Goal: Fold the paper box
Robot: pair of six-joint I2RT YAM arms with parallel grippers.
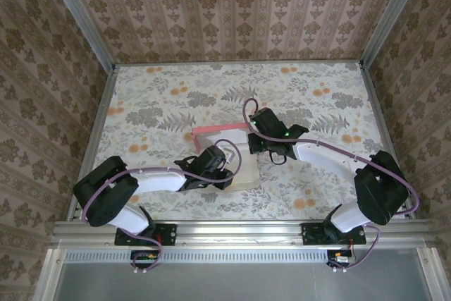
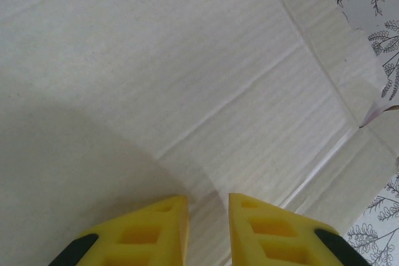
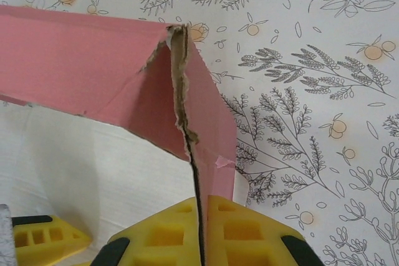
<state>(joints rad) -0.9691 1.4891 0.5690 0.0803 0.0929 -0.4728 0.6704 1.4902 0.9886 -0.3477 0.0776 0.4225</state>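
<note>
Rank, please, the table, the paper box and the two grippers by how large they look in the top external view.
1. table, by far the largest.
2. paper box, partly covered by the arms.
3. left gripper and right gripper: they look alike, so they are not ranked against each other.

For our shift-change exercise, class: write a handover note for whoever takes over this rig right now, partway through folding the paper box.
Left end effector: slightly open, tips close over the pale inner side of the paper box.
Right end effector: shut on a raised pink flap at its torn corner.
Box: middle of the table, mostly flat.
Done: one flap stands up.
Left: remaining folds and tabs.
</note>
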